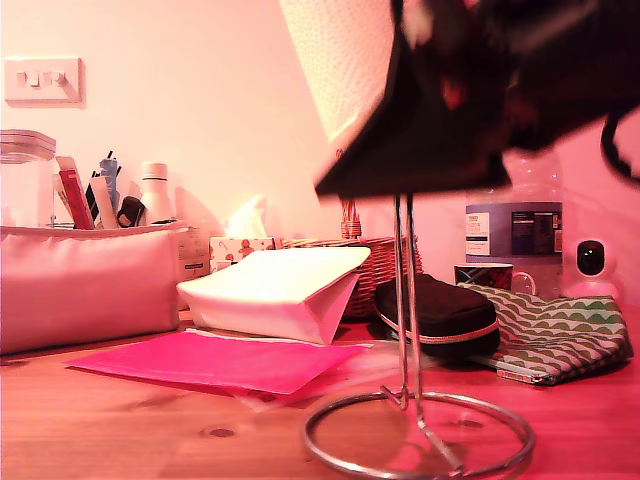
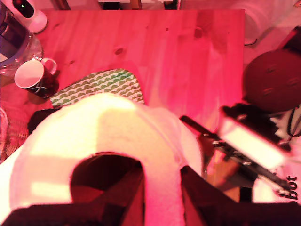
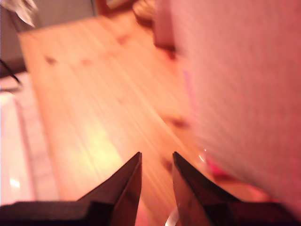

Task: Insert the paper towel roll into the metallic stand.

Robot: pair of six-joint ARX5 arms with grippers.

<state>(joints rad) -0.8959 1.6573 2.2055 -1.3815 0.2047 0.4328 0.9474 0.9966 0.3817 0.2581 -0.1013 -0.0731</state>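
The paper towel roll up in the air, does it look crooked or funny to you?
Yes, a bit. The paper towel roll hangs tilted above the metallic stand, not straight over the two rods. My first tool pinches the roll's wall, one finger inside its core, so it leans. My second tool holds nothing. Nothing looks spilled or broken.

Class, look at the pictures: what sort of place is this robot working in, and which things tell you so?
Probably a home room, on a wooden table. A wall light switch, a tissue box, a wicker basket and a mug suggest a household, not a lab.
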